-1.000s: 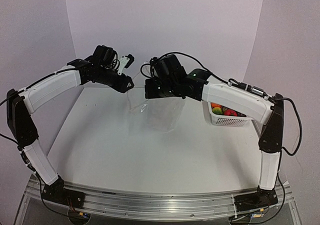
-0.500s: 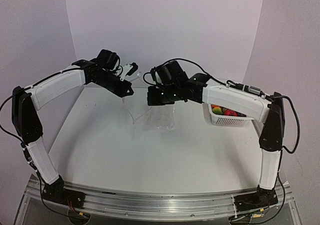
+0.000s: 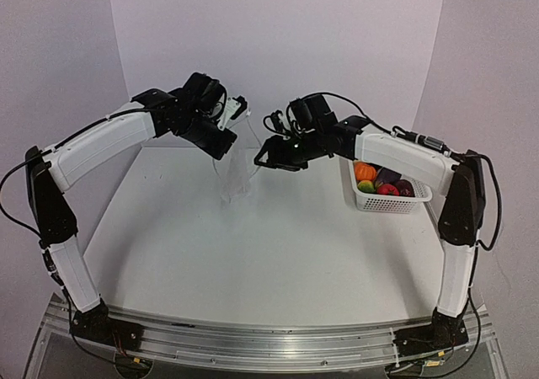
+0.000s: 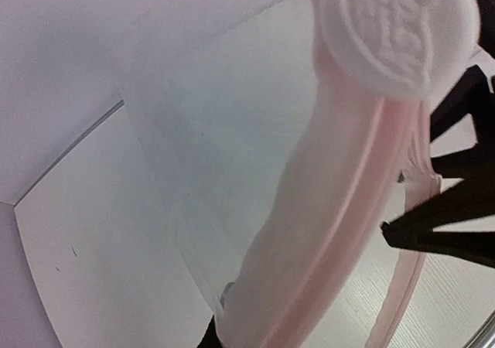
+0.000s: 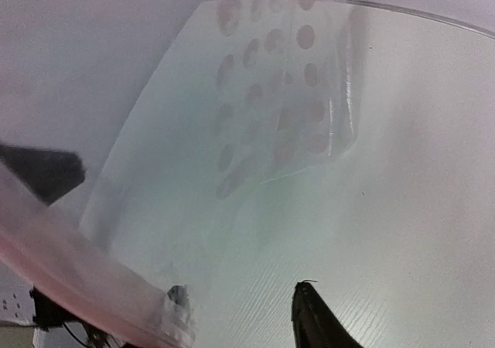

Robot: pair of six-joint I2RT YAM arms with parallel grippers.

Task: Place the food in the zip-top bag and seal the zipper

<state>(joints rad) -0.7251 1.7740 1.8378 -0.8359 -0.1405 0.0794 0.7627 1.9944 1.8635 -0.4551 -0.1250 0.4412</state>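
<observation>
Gripping the top of the dotted bag (image 3: 236, 177), the left jaws hold it upright. Right jaws stand apart at its 3 o'clock; food (image 3: 381, 181) fills a basket (image 3: 389, 204) beyond.

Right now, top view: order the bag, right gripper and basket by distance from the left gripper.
1. zip-top bag, hanging at the left gripper itself.
2. right gripper, just right of the bag.
3. basket, far right of the table.
</observation>
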